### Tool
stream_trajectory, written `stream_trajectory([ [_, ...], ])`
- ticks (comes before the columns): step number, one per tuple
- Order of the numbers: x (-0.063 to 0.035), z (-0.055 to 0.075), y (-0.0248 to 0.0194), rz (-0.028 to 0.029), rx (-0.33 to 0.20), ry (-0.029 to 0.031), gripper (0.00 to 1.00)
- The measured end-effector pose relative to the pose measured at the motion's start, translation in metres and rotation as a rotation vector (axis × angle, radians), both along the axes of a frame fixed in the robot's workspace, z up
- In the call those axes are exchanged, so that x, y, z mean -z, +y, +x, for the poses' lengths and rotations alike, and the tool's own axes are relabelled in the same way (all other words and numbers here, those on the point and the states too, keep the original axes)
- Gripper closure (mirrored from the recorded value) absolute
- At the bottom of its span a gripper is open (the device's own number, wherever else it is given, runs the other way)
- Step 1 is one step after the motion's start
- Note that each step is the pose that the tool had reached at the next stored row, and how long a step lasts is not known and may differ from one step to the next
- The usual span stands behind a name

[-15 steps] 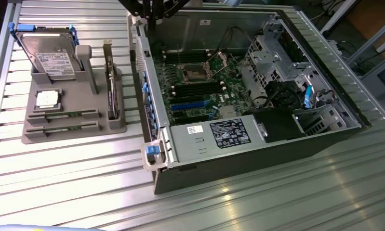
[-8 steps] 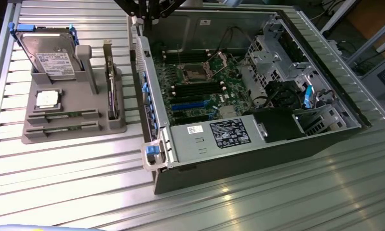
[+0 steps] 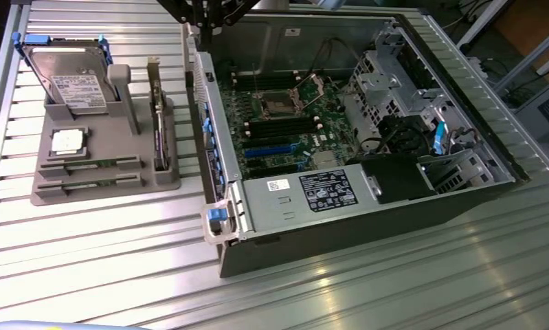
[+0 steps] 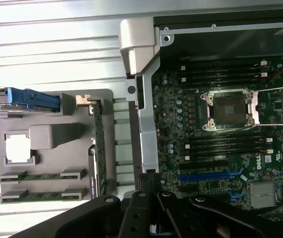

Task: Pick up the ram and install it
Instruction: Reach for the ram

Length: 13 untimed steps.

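Exterior view: a gray holder (image 3: pixel 104 198) sits on the slatted table (image 3: pixel 118 261). The ram (image 3: pixel 89 166) lies in a slot at the holder's near end, with a second ram stick (image 3: pixel 89 184) just beside it. Also on the holder are a silver processor chip (image 3: pixel 66 141), a hard drive (image 3: pixel 68 82) and an upright expansion card (image 3: pixel 157 130). The open computer case (image 3: pixel 348 234) stands just beside the holder, and the black arm (image 3: pixel 210 14) hangs over the case's edge.

Wrist view: the gripper (image 4: pixel 154 215) is closed, with nothing visibly in it, above the case frame (image 4: pixel 149 124) beside the holder (image 4: pixel 52 136). The ram (image 4: pixel 42 176) and the second ram stick (image 4: pixel 42 196) rest in their slots. The expansion card (image 4: pixel 99 144) stands between them and the gripper.
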<state>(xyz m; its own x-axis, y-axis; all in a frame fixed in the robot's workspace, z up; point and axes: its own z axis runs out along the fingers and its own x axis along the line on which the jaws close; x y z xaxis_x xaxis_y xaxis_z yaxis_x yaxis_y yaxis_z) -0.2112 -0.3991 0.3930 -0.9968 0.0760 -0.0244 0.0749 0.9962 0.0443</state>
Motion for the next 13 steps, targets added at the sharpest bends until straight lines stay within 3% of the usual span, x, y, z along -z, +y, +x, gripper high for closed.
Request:
stream_trajectory([
  [13,0.0001,-0.011,0.0,0.0,0.0,0.0,0.9],
])
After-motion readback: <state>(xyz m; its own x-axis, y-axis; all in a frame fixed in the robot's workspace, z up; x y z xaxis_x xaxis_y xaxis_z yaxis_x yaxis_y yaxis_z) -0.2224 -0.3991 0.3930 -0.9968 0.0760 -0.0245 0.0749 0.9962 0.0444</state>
